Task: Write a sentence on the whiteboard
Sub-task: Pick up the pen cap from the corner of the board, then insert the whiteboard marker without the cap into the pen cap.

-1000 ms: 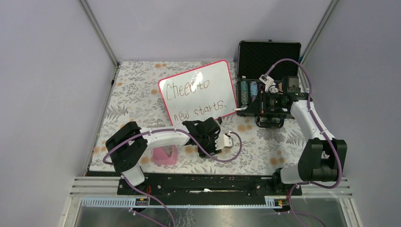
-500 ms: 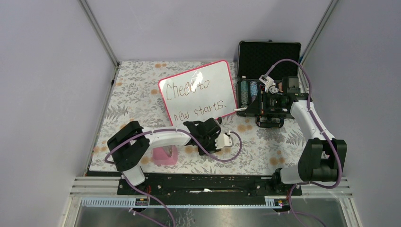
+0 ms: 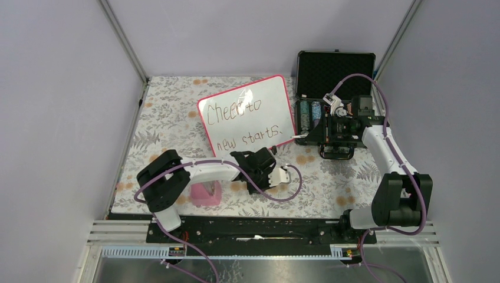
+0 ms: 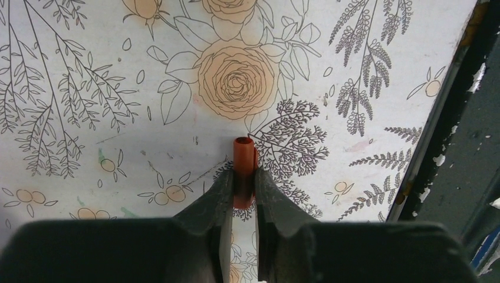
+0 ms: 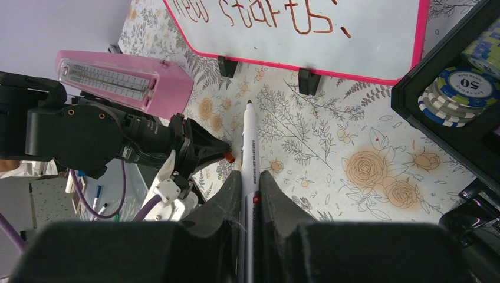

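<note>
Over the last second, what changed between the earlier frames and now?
The left arm's elbow edged slightly right; the left hand hardly shifted, shut on the orange cap. The right hand, its marker, the whiteboard and the sentence stayed put.

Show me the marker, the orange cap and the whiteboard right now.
marker (image 5: 250, 150): right wrist view, middle of its white barrel.
orange cap (image 4: 243, 152): left wrist view, its exposed upper end.
whiteboard (image 3: 277, 109): top external view, bare white surface right of the writing.
</note>
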